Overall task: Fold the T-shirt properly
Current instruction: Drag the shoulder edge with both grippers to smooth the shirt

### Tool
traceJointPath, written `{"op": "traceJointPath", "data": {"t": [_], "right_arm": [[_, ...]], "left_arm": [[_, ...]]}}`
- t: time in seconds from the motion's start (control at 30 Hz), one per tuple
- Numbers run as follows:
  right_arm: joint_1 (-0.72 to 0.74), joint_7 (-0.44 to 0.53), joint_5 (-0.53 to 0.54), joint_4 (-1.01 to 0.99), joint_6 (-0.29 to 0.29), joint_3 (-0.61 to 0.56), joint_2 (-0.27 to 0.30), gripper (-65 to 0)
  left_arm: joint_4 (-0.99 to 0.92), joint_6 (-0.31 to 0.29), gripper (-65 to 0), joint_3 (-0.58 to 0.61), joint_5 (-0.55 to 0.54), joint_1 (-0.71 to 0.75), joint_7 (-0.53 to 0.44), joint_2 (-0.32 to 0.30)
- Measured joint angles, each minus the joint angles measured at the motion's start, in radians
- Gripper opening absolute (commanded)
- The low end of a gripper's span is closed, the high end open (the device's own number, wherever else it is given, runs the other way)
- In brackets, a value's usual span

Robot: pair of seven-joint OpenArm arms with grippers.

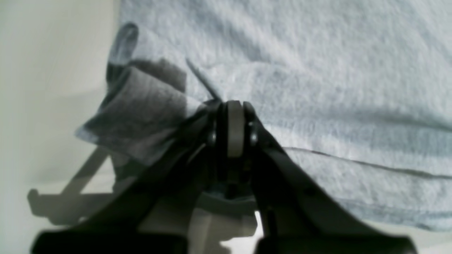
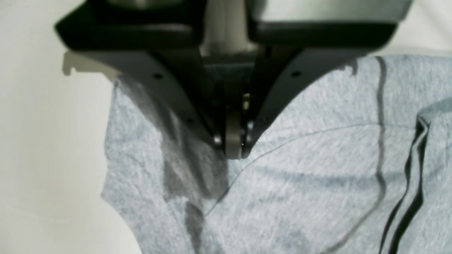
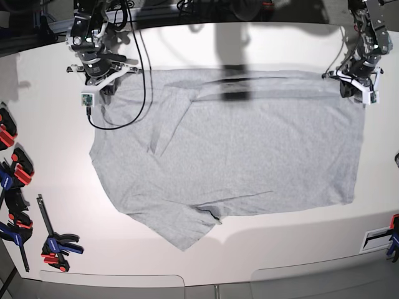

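Grey cloth of the T-shirt (image 1: 317,88) was pinched in the closed left gripper (image 1: 235,106), a corner bunched at nine o'clock; slippage was judged possible. The right gripper (image 2: 233,155) was likewise clamped on fabric. From the base, the table (image 3: 249,249) was covered, with wrinkles risking a crooked fold.

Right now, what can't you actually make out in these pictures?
- Base view: the T-shirt's lettering; none shows on the upward side.
- Base view: the right gripper fingertips, hidden under its own body.
- Left wrist view: the fabric edge at the left gripper, blurred and shadowed.
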Motion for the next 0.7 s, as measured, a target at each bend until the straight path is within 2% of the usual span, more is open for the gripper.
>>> {"op": "traceJointPath", "data": {"t": [0.27,0.37,0.7], "right_arm": [[-0.076,-0.021,0.019,0.019,0.015,0.006,0.058,-65.0],[-0.135,-0.015,0.026,0.052,0.015,0.025,0.058,-65.0],[-0.264,-0.08,0.003,0.174,0.019,0.091,0.057,-65.0]], "left_arm": [[0.013,-0.015,-65.0,-0.005,-0.047,0.104,-0.033,-0.014],[0.016,-0.019,-65.0,-0.006,-0.05,0.132,-0.05,-0.016],[0.027,-0.032,-65.0,-0.01,-0.092,0.2,-0.057,-0.022]]}}
